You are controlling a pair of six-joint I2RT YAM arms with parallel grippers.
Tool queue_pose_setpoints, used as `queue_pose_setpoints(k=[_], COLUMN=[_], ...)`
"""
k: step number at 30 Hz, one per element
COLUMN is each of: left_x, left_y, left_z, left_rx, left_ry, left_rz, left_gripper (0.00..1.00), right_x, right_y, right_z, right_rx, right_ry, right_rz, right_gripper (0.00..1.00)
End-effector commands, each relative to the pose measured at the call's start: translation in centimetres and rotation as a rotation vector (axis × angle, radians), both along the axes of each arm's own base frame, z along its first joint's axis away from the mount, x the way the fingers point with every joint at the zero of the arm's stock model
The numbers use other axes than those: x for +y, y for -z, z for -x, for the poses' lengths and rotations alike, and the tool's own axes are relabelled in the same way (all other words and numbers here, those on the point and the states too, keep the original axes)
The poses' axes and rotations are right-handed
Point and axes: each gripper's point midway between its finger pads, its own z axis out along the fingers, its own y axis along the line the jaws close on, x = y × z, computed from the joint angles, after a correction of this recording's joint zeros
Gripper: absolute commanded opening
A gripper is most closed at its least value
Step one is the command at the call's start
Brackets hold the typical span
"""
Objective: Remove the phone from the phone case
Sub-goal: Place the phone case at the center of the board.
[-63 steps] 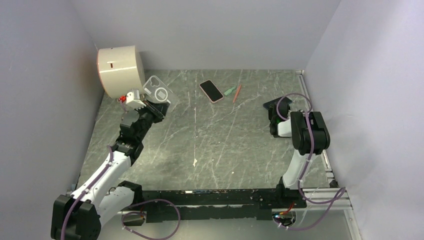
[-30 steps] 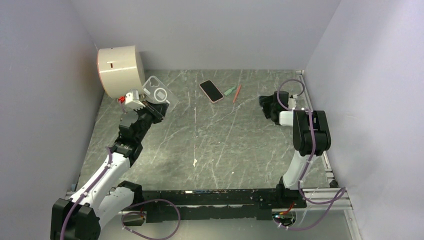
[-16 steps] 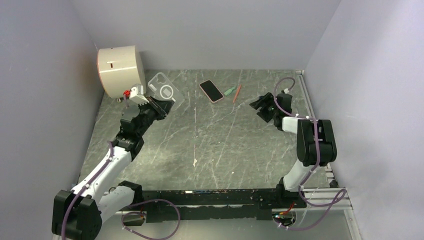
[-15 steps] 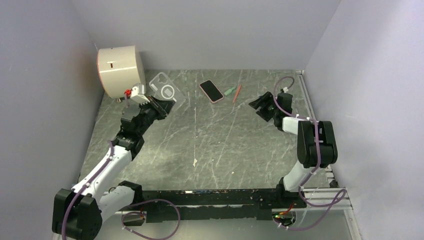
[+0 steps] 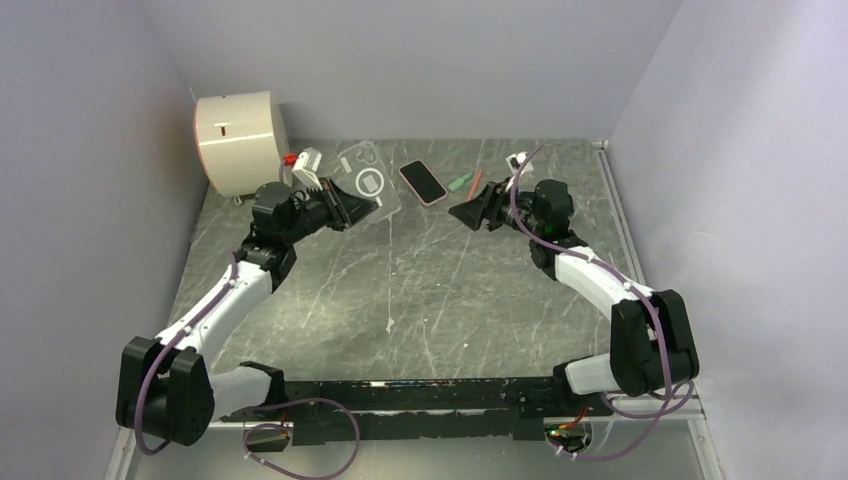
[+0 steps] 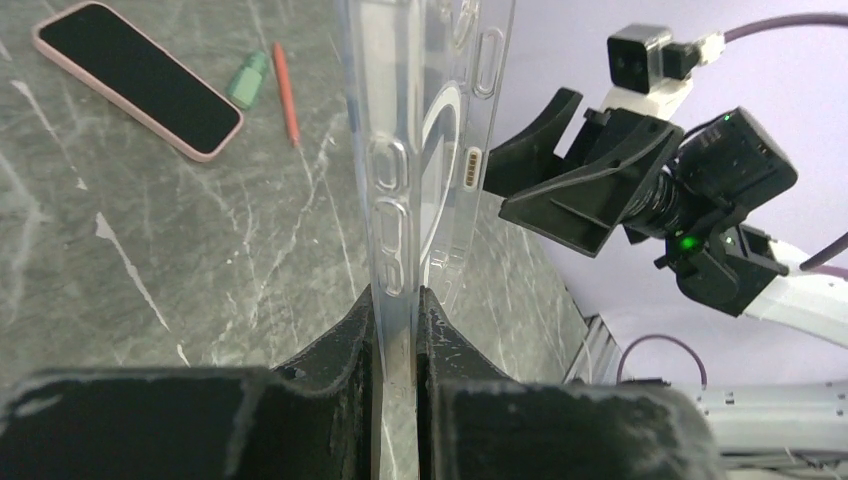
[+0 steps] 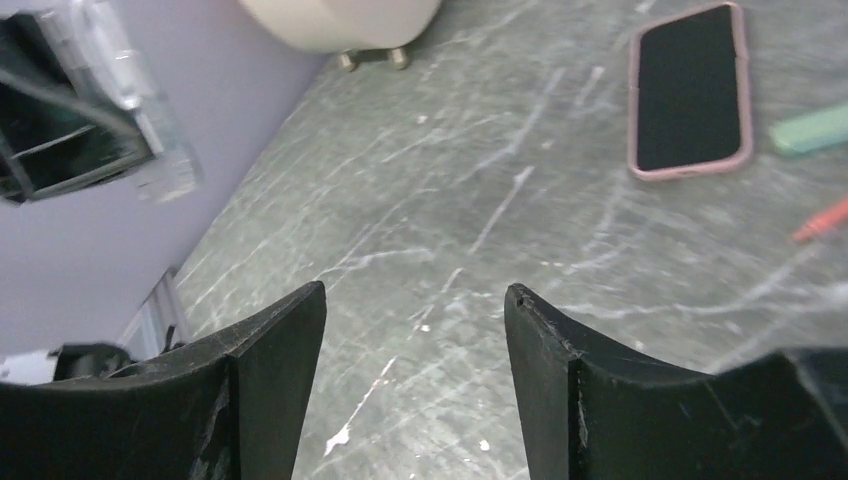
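left tool (image 6: 397,305) is clamping the clear phone case (image 5: 368,186) by its edge, holding it up off the tabletop (image 5: 440,290); right tool (image 5: 472,214) is hovering opposite, jaws apart, gripping nothing; phone (image 5: 423,182) is lying screen-up at the far side

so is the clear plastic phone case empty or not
Empty: the clear plastic case, pinched in the left gripper, shows nothing inside; the pink-rimmed black phone lies separately on the table.

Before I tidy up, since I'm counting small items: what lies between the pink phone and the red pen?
A small green cap-like piece lies between the pink phone and the red pen, clearest in the left wrist view.
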Motion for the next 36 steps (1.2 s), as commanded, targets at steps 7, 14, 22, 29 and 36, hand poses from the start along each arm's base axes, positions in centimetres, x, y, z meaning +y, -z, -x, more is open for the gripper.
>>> queue_pose_setpoints(k=[7, 14, 22, 29, 36], left_x=[-2.9, -3.1, -3.4, -4.0, -4.1], left_y=[-2.7, -2.2, -2.2, -2.0, -2.2], left_z=[2.4, 2.6, 2.9, 3.2, 3.6], left_rx=[-0.088, -0.075, -0.081, -0.085, -0.104], left_ry=[0.292, 0.334, 0.347, 0.365, 0.380], left_rz=[0.019, -0.004, -0.022, -0.041, -0.050], left_gripper=[0.03, 0.03, 0.03, 0.03, 0.03], right_x=[5.9, 8.7, 10.3, 12.0, 12.9], right_y=[-9.0, -11.5, -11.3, -10.5, -10.6], right_z=[3.5, 3.6, 1.5, 1.8, 3.6], right_rx=[-0.326, -0.370, -0.332, -0.307, -0.319], right_ry=[-0.232, -0.242, -0.112, -0.140, -0.256], right_rz=[0.004, 0.005, 0.121, 0.153, 0.123], right_gripper=[0.65, 0.61, 0.54, 0.51, 0.30])
